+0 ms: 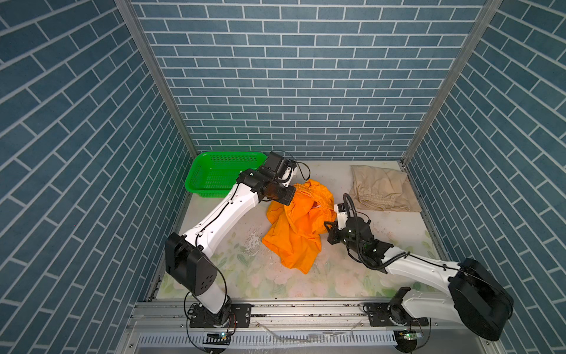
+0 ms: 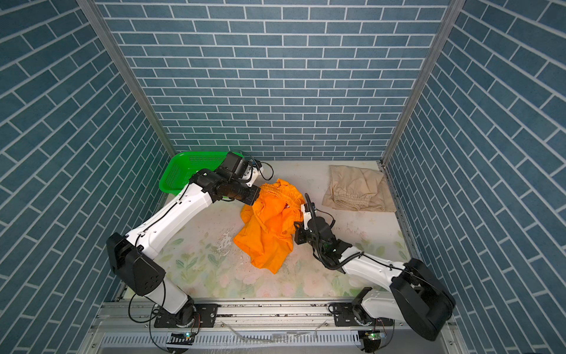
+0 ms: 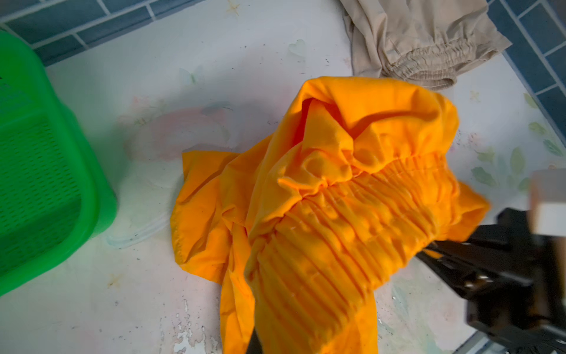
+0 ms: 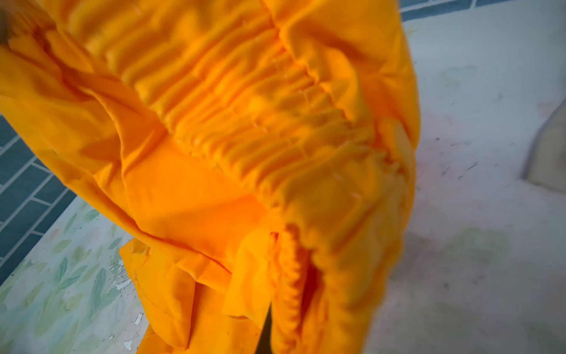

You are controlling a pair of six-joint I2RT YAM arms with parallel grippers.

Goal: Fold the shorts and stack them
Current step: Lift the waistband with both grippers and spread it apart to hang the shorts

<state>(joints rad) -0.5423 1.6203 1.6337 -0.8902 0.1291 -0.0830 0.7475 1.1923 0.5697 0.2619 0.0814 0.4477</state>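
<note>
Both grippers are on the orange shorts (image 1: 294,236) now, out in the middle of the table (image 1: 337,286). The left gripper (image 1: 292,189) is clamping one end of the gathered waistband (image 3: 352,233), on the side toward the far left corner. The right gripper (image 3: 428,249) is pinching the other end, jaws closed on the cloth. The band is hanging between them, off the surface, while the legs (image 1: 291,257) are trailing in a crumpled heap toward the near edge.

To my eye this is the spreading-out step: they are getting this pair opened up before any fold. The beige shorts (image 1: 382,190) are lying flattish in the far right corner, and I'm guessing the stack is going there. The green basket (image 1: 211,180) is sitting in the far left corner, apart from the cloth.

The next move, I'd say, is calling for the two ends to be drawn apart until the band is taut. Then comes a lift so the legs are dropping straight, and a flat lay-down on open table. An uneven pull is risking a twist.

Some of this is hard to read. The left gripper's tips are hiding behind its own wrist in both top views. Both wrist views are smearing with blur, and the right one is filling a little over half with orange. I'm not making out whether the legs are wound round each other, or whether the beige pair is properly folded.
</note>
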